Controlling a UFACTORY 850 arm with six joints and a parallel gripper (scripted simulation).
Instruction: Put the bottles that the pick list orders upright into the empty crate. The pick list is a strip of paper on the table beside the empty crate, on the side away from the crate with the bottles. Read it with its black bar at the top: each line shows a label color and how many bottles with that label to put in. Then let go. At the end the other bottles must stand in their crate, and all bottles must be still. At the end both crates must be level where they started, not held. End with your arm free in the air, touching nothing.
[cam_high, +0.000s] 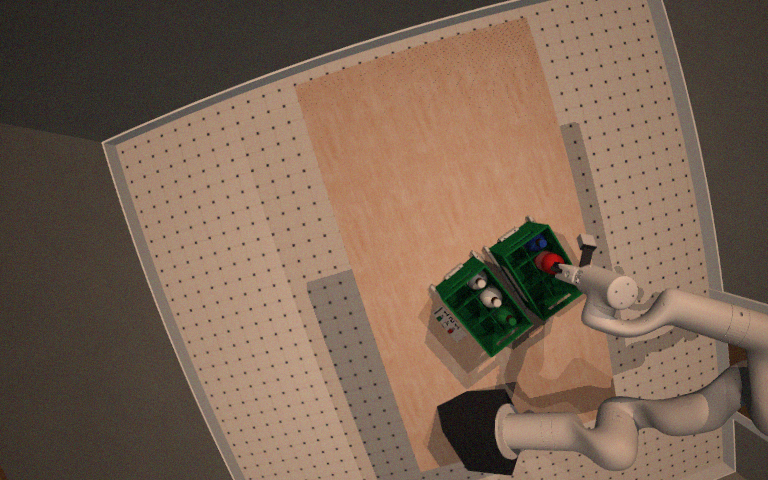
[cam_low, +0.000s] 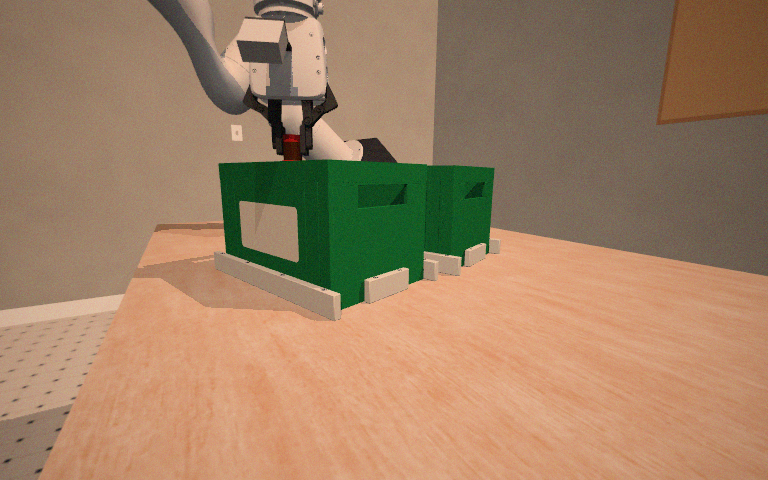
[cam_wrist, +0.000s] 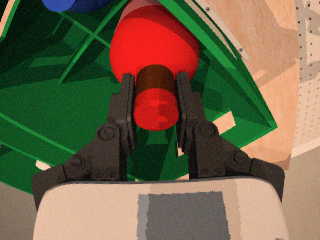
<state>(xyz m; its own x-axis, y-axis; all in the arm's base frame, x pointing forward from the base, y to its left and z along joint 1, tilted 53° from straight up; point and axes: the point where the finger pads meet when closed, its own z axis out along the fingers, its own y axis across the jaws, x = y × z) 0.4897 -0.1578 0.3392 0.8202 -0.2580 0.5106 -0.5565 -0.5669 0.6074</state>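
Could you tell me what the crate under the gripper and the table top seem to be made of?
The crate: probably molded plastic, going by its uniform matte green, thin walls and cut handle slots. The table top: looks like light wood or veneer, with streaked grain and no gloss.

Robotics lab / test cell. Evidence: a perforated mounting table (cam_high: 215, 237) with a regular grid of holes and a grey raised rim, the kind used for bolting down fixtures. A wooden board (cam_high: 430, 169) lies on top as the work surface. The arm stands on a black base (cam_high: 461, 421) at the board's edge. Two green crates (cam_low: 328, 226) sit against pale locating blocks (cam_low: 386, 284). Grey walls (cam_low: 566, 141), one with a brown board on it, one wall socket (cam_low: 236, 133), no furniture.
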